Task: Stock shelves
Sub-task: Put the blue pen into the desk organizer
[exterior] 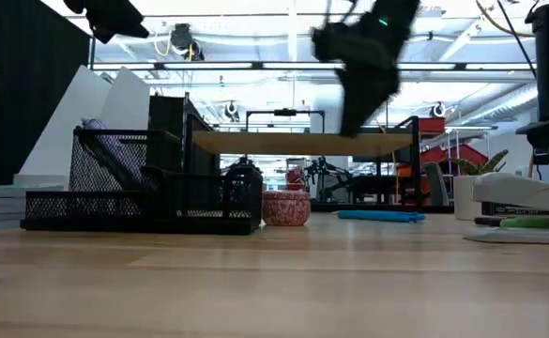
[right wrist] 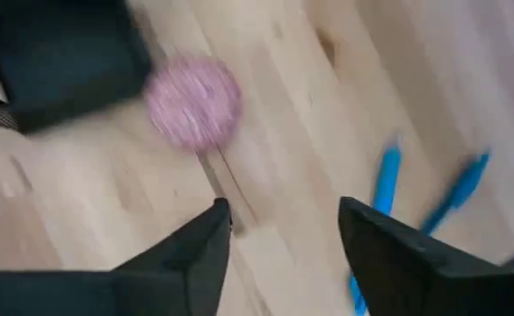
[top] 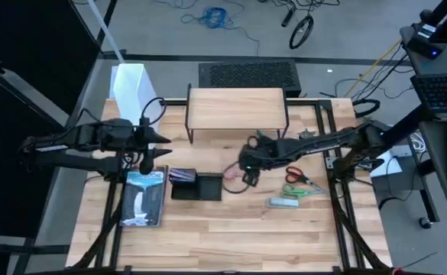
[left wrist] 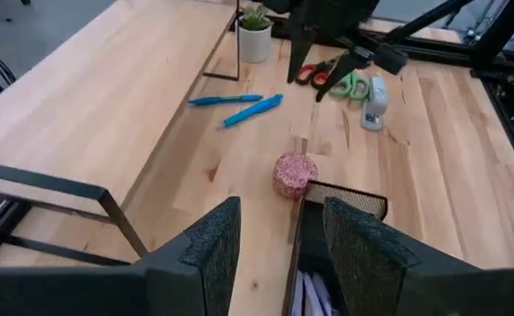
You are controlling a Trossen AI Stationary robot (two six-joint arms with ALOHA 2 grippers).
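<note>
The right end effector (top: 247, 169) hung above the middle of the counter (top: 231, 237), its fingers spread apart and gripping nothing; in its wrist view the pink speckled round object (right wrist: 193, 101) lay on the wood beyond the fingers, with two blue pens (right wrist: 387, 189) off to one side. The left end effector (top: 148, 147) hovered over the left part of the counter, also parted and empty, above the near end of the black mesh organizer (top: 195, 184).

The organizer stood near the counter's centre — its compartments held some papers or cards, too dim to name. Beside it on the left lay a book (top: 145, 197) with a blue cover, flat on the wood. A tall white file box (top: 134, 90) stood at the back left corner. The shelf (top: 236, 108), a low riser with a light-wood top on thin black legs, stood at the back middle of the counter with its top bare; from table height the space under it showed open. A small potted plant (left wrist: 255, 33) stood near one of the riser's legs.

Right of the right end effector lay red-handled scissors (top: 298, 176), green-handled scissors (top: 303, 190) and a pale stapler (top: 283, 202) — all close together. The front strip of the counter, from the book to the right edge, was bare wood.
</note>
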